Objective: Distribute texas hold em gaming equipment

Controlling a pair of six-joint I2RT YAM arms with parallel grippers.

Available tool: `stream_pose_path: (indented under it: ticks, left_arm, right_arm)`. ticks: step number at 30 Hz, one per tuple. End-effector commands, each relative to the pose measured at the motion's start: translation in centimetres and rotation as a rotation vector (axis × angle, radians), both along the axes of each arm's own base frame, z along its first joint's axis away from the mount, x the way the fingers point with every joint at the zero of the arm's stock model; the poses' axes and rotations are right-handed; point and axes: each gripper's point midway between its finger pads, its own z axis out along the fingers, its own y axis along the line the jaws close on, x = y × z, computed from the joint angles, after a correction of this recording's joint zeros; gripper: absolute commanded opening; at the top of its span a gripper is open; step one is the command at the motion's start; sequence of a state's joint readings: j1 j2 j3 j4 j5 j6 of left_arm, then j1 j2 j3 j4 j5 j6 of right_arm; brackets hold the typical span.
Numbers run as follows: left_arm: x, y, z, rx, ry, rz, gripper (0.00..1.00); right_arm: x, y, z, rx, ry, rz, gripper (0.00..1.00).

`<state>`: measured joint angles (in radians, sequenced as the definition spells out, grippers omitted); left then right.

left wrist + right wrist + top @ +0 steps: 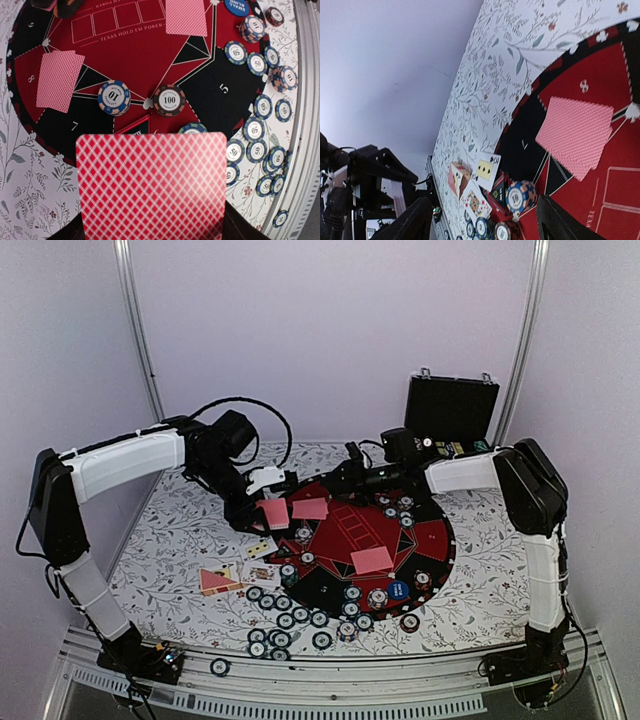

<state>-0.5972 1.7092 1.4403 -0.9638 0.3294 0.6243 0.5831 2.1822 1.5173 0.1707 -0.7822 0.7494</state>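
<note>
Red-backed deck of cards clamped in L gripper (258,508), bottom of wrist view, over mat (135,60) edge, R gripper (482,207) spread open w/ nothing held, above dealt cards (575,135), chips (301,616) strewn lower centre of worktop (180,530)

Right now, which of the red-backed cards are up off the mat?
The deck of cards clamped in the left tool, held above the mat near its edge; the other red-backed cards lie flat on the mat.
</note>
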Motion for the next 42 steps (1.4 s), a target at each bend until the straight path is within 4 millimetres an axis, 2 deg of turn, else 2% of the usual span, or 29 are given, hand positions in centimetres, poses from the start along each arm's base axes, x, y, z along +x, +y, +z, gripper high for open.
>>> stream_pose_path:
  ticks: [1,6,13,21,28,37,42]
  left_arm:
    - [0.5,-0.6,1.6,-0.042,-0.023,0.0,0.17]
    - [0.6,-0.7,1.6,-0.043,-0.023,0.003,0.17]
    - [0.8,-0.8,1.4,-0.039,-0.024,0.002,0.17]
    - [1.0,-1.0,1.7,-0.048,-0.026,0.002,0.17]
    - [1.2,-1.3,2.2,-0.057,-0.036,0.0,0.17]
    - [1.2,-1.5,2.3,-0.063,-0.036,-0.004,0.17]
    - [1.2,-1.6,2.2,-0.061,-0.034,-0.004,0.17]
  right_arm:
    - [-5.8,1.8,3.0,0.113,-0.013,0.172,0.76]
    - [-9.8,3.5,4.4,0.201,0.012,0.273,0.78]
    - [-11.7,5.7,5.3,0.267,0.039,0.341,0.79]
    - [-11.8,7.5,5.5,0.286,0.064,0.367,0.79]
    - [-11.5,9.4,3.4,0.245,0.112,0.381,0.78]
    - [-11.8,10.8,3.5,0.258,0.123,0.416,0.74]
    - [-11.4,11.5,2.6,0.258,0.151,0.42,0.73]
